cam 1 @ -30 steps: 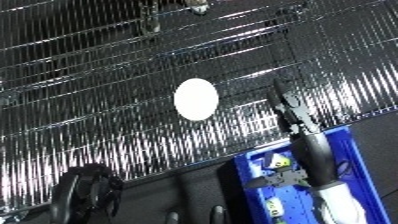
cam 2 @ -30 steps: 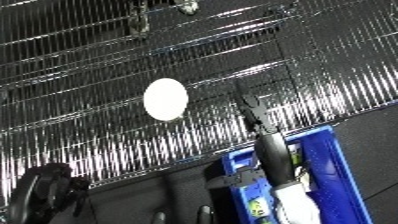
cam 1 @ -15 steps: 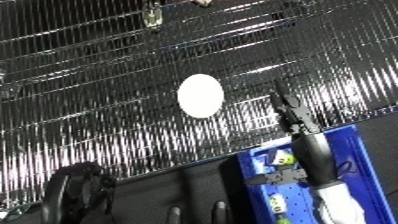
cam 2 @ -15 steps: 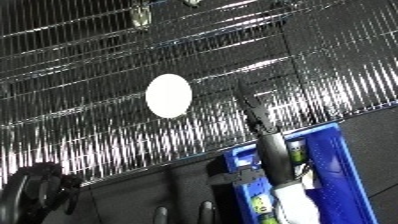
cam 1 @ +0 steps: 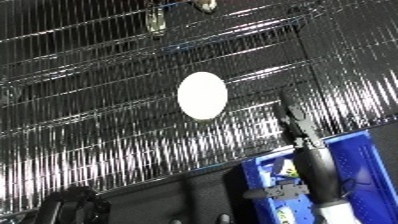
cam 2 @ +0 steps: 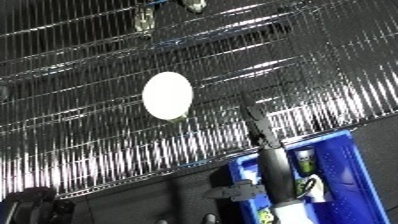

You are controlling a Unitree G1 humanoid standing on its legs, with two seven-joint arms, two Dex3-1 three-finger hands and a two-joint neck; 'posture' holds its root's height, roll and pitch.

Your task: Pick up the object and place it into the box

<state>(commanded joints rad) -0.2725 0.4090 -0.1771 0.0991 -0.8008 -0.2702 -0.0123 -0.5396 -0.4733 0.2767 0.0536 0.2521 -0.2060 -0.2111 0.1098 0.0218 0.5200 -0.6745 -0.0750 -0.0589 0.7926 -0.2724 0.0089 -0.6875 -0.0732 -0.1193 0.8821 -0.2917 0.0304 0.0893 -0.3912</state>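
Blue bin [cam 2: 342, 172] at lower right, beside the wire rack [cam 1: 107, 100]. Inside it: small items, one with a green-and-white label, not identifiable. Right hand [cam 1: 296, 120] reaches up over the bin's left part, fingers straight and close together, holding nothing, tips over the rack wires. White oval object [cam 1: 202, 95] lies on the rack, up and left of the fingertips, near but apart. Left hand: only a dark shape at lower left; state cannot be told.

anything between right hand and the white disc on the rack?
Nothing: only bare wire shelf separates the right hand from the white disc. The left eye view shows it clearly.
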